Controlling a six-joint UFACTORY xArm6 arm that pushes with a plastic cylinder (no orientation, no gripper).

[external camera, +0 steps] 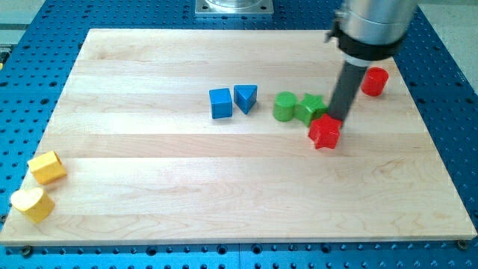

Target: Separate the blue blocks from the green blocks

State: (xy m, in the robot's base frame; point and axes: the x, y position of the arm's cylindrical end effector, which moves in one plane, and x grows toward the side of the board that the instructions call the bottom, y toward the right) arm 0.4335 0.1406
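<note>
A blue cube (220,103) and a blue triangular block (246,98) sit side by side near the board's middle top. To their right a green cylinder (284,107) touches a green star-like block (311,108). My rod comes down from the view's top right; my tip (337,118) is just right of the green star-like block and at the top edge of a red star-like block (325,132). The tip seems to touch both, though I cannot be sure.
A red cylinder (375,81) stands near the board's right top. Two yellow blocks, one (46,167) above the other (32,204), lie at the bottom left corner. The wooden board (149,194) rests on a blue perforated table.
</note>
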